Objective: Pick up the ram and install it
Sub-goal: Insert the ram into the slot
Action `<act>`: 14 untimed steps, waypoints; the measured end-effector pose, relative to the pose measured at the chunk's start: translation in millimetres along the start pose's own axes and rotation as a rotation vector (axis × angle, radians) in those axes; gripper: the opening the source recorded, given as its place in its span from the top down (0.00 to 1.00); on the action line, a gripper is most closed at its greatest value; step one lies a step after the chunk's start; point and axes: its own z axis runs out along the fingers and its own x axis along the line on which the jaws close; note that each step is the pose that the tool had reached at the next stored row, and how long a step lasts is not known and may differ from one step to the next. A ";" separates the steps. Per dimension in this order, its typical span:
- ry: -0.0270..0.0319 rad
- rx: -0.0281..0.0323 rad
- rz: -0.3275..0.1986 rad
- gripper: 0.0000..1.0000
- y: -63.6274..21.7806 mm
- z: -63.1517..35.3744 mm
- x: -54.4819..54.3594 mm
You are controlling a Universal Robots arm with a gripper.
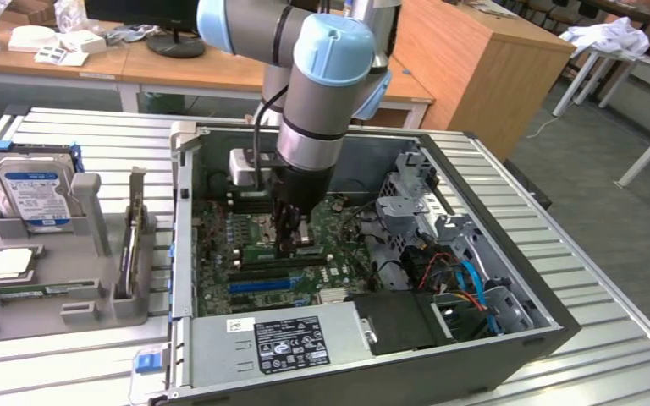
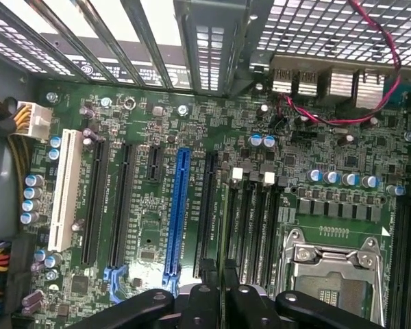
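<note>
RAM [image 2: 217,279] — looks pinched edge-on in nearly closed claw [image 1: 294,244], low over empty slots [image 2: 250,226] beside CPU socket [image 2: 332,274] on mobo [image 2: 147,233] — inside open PC case [image 1: 494,359], not seated yet.

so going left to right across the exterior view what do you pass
hard drive → ram standing on edge in the grey holder → gripper down inside the open pc case → blue cables → white cloth
</note>
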 end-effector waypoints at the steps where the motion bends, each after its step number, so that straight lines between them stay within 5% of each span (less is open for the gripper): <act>1: 0.0002 -0.0001 0.004 0.87 0.0 0.3 0.0; 8: 0.0003 0.0025 0.014 0.87 0.0 0.6 -0.2; 9: 0.0020 0.0095 0.014 0.87 0.0 0.6 -0.2; 10: 0.0045 0.0228 0.014 0.87 0.2 0.7 -0.2; 14: 0.0054 0.0265 0.014 0.87 0.2 0.6 -0.2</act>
